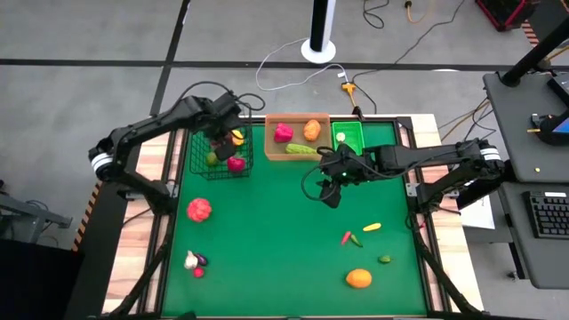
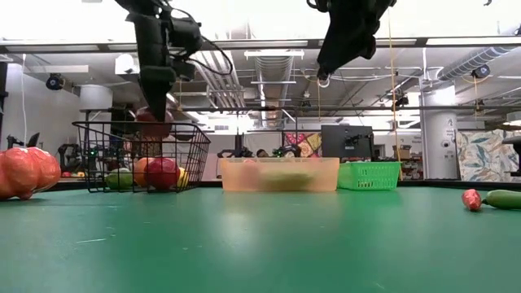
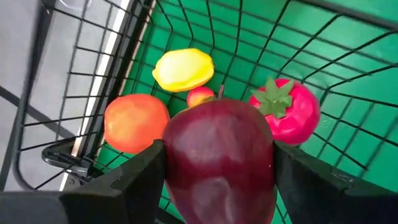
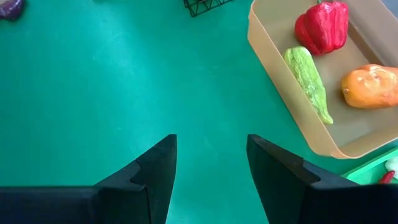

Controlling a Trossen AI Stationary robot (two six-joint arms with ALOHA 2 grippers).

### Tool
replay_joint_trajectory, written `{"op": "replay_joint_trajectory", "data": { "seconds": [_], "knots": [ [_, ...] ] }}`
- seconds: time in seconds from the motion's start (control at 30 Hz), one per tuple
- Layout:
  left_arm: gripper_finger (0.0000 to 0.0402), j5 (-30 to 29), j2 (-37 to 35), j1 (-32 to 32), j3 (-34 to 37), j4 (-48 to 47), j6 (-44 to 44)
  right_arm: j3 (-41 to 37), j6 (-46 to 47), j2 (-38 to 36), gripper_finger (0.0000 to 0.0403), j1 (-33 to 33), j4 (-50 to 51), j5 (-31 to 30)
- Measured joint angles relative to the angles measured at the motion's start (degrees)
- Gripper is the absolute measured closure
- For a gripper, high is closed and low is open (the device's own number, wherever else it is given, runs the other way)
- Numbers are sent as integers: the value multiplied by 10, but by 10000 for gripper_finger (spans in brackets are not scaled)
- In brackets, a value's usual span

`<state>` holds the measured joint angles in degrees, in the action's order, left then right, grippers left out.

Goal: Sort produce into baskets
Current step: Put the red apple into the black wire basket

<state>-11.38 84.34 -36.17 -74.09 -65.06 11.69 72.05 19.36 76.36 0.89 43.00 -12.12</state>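
My left gripper point(image 1: 223, 142) is over the black wire-mesh basket point(image 1: 197, 153) at the far left, shut on a dark red apple point(image 3: 217, 155). In the low view the apple point(image 2: 153, 122) hangs at about the height of the basket's rim. On the basket's floor below lie a yellow lemon point(image 3: 183, 68), an orange fruit point(image 3: 135, 121) and a pink-red fruit with a green top point(image 3: 286, 112). My right gripper point(image 4: 211, 168) hangs open above the green table near the tan tray point(image 1: 274, 153), with nothing between its fingers. My left gripper pinches the apple between its two fingers, one finger point(image 3: 140, 180) on each of its opposite sides point(image 3: 177, 152). The fingers come from above, pointing steeply down. The apple is lifted clear of the fruit lying in the basket.
The tan tray holds a red pepper point(image 4: 323, 26), a green cucumber point(image 4: 308, 78) and an orange piece point(image 4: 372, 86). A green bin point(image 1: 348, 135) stands beside it. Loose produce lies on the table: a big red piece point(image 1: 199, 210), an orange point(image 1: 358, 278), chillies point(image 1: 351, 238), small pieces point(image 1: 194, 260).
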Motion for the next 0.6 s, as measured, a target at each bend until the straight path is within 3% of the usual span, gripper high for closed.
{"op": "replay_joint_trajectory", "data": {
  "seconds": [0.6],
  "knots": [
    [152, -1, 19, -25, 97, 105, 14, -3, 1, 0, 216, 0, 0, 0]
  ]
}}
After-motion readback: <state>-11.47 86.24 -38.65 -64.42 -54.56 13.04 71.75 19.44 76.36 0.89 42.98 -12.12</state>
